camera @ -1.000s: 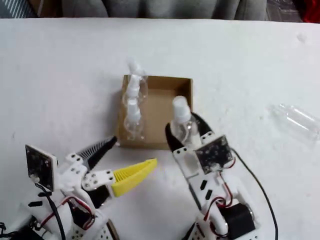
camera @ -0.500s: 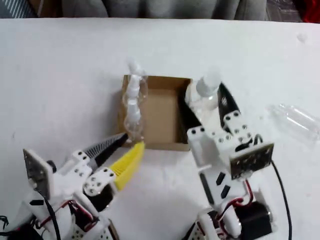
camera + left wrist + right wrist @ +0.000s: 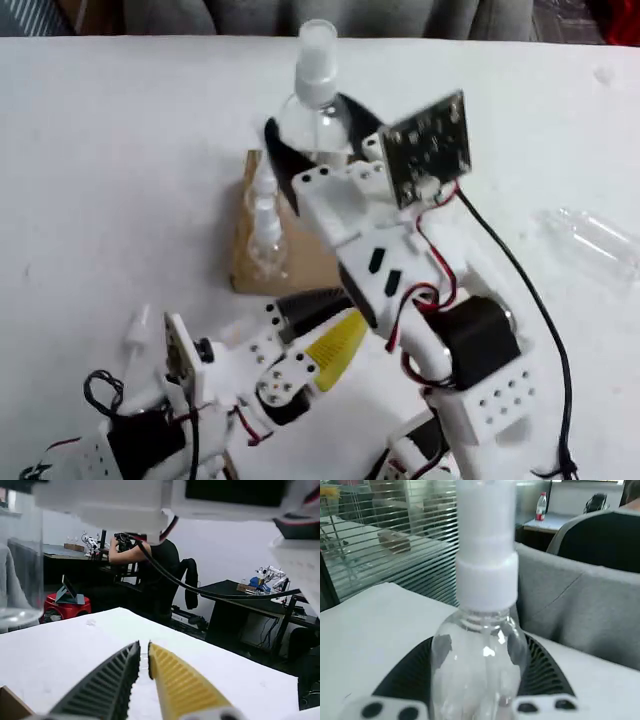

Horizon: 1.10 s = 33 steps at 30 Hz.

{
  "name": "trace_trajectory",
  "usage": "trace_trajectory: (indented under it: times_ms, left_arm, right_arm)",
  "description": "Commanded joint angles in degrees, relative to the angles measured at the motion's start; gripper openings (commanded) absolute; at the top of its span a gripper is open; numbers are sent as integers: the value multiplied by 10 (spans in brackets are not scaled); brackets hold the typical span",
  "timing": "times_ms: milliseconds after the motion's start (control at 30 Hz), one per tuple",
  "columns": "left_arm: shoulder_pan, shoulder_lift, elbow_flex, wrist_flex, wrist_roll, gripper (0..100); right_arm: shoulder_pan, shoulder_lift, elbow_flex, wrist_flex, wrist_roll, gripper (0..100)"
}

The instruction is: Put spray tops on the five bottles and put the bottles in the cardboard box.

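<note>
Right hand: the right hand [image 3: 315,132] is clamped round the belly of a clear spray bottle [image 3: 312,112]. It holds the bottle upright, above the far edge of the cardboard box [image 3: 305,260].
Spray top: a white spray top [image 3: 485,555] sits on that bottle's neck and looks squarely seated.
In the box: three capped bottles [image 3: 266,215] lie end to end along the left wall. Brown floor shows to their right, though the right arm hides part of it.
Left hand: the left hand [image 3: 144,652] sits low, just on the near side of the box. Its black and yellow fingers are almost together, with nothing between them.
Still out: a lone clear bottle [image 3: 595,240] lies on its side on the counter [image 3: 120,150], well to the right of the box. I can make out no top on it.
Loose piece: a small white piece [image 3: 137,325] lies near left, beside the left arm. It may be a spray top, but it is too small to tell.
Done, as I judge it: four bottles are topped and three of them are boxed.
Left to do: the held bottle has yet to go down into the box. The lying bottle likely needs a top before it goes in.
Fifth bottle: I count five and can place them all.
</note>
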Motion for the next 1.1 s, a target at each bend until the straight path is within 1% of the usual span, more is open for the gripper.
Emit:
trace_trajectory:
  times_ms: [0, 167, 333, 467, 700, 833, 933, 1067]
  left_arm:
    - [10, -10, -4, -26, -8, 20]
    - [5, -10, -4, -26, -8, 20]
    - [-30, -10, -1, -48, -8, 20]
    - [-44, -10, -1, -51, -6, 20]
    - [-43, -10, 0, -47, -4, 20]
    - [-44, -9, 2, -47, -4, 20]
    - [-44, -9, 18, -47, -4, 20]
    - [-43, -9, 39, -47, -6, 20]
  right_arm:
    - [-29, 4, -37, 39, -21, 17]
    - [-33, -15, -36, 118, -24, 17]
    - [-33, -61, -36, 206, -24, 17]
    - [-33, -99, -36, 248, -24, 17]
    - [-32, -131, -36, 272, -25, 17]
    - [-39, -150, -52, 310, -25, 17]
    - [-56, -169, -54, 314, -25, 17]
    - [-58, -179, -52, 318, -25, 16]
